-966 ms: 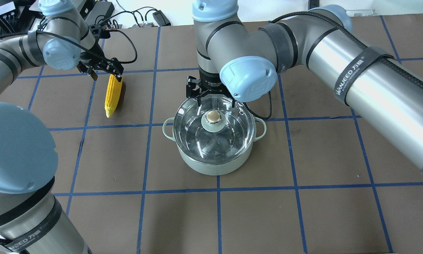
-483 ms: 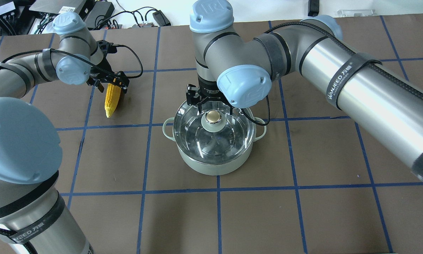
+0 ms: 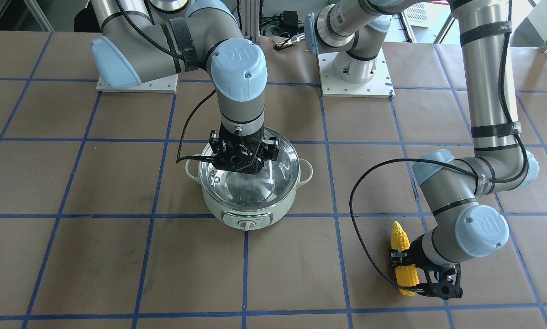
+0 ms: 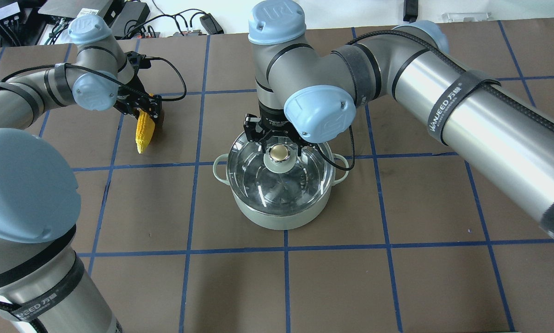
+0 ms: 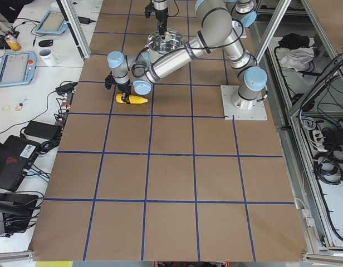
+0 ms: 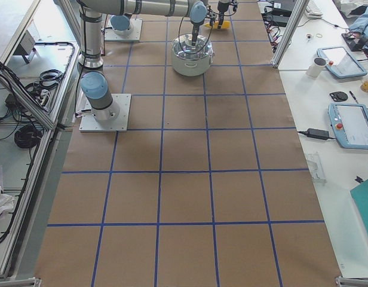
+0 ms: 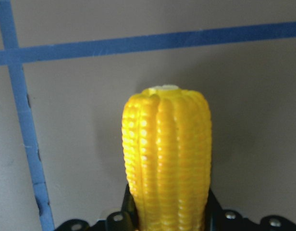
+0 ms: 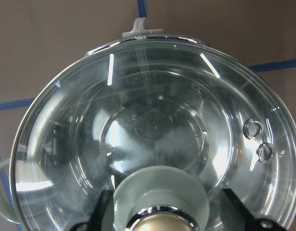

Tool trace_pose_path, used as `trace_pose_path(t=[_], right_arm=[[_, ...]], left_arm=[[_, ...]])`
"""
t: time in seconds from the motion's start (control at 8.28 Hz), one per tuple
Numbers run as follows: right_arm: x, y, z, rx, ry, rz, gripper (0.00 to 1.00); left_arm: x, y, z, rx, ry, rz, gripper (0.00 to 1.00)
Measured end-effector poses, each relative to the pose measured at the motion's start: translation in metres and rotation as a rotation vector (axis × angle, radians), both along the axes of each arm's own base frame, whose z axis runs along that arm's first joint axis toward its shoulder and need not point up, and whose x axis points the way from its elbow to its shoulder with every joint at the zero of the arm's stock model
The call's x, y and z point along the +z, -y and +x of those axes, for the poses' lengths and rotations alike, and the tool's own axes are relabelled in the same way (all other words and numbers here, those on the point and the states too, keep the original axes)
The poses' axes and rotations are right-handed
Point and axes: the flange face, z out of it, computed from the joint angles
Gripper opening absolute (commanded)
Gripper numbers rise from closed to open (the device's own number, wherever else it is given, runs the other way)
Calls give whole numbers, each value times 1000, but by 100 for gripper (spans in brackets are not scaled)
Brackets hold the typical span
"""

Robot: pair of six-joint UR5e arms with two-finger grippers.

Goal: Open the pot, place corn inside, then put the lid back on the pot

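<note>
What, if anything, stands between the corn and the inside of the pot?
The lid sits closed on the pot, covering its opening; the right tool, open, straddles the knob. Nothing else visible lies between the corn and the pot.

Lid (image 8: 153,125) clear glossy glass (metal rim); corn (image 7: 167,159) waxy, ridged.

The pot (image 3: 273,208) is stood on the desk (image 3: 118,256), its control knob turned toward the camera; the lid (image 3: 276,171) is seated on it; the right end effector (image 3: 241,165) is held over the lid's centre, jaws spread, the lid's knob being hidden beneath; well apart, the corn (image 3: 400,240) is laid flat, tip toward the robot, and gripped across its thicker half by the left end effector (image 3: 408,270).
</note>
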Motion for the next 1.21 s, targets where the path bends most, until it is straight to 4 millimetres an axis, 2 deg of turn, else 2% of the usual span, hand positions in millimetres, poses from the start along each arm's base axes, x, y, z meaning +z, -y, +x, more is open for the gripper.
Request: trace_pose_path(t=[0.24, 0.48, 0.72, 0.97, 1.21], right_arm=[[-1, -1, 1, -5, 6, 11, 56], [-1, -2, 1, -6, 10, 14, 42], [0, -2, 1, -5, 11, 13, 36], [5, -1, 1, -2, 15, 5, 36], [30, -5, -3, 8, 22, -25, 35]], left_arm=[[27, -4, 0, 10, 6, 0, 0], [82, -21, -4, 78, 9, 1, 0], [135, -41, -17, 149, 12, -19, 0], [186, -65, -47, 193, 12, -47, 0], [227, -90, -93, 213, 7, -84, 0]])
